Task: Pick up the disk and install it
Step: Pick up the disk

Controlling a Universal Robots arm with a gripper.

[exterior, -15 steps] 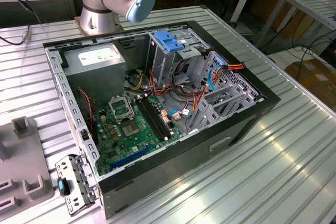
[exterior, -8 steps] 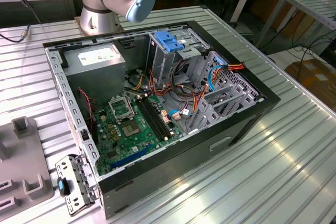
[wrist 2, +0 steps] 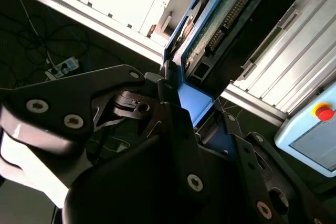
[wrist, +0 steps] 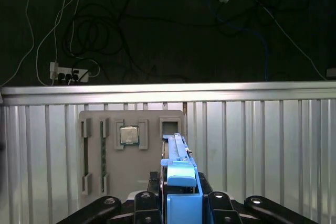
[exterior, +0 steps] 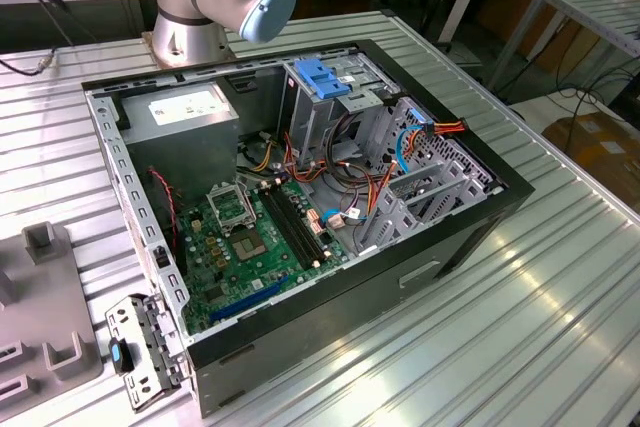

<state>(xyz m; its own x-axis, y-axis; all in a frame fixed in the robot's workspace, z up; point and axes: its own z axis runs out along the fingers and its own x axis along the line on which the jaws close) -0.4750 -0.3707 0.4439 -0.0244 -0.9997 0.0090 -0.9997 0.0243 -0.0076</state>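
First wrist view has the claw (wrist: 181, 195) clamped on the blue-framed end of the disk (wrist: 180, 169). The disk stands on edge, its long axis running straight out from the claw toward the grey tray (wrist: 131, 174) on the table (wrist: 262, 145).

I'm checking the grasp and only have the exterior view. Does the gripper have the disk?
Observer: Yes. In the first wrist view the gripper is shut on the disk, clamping its blue carrier frame.
Operator: Which face can you see?
Observer: In the second wrist view, the green circuit board side.
Operator: What lies beyond it?
Observer: In the first wrist view, a grey tray with a processor chip seated in one pocket.
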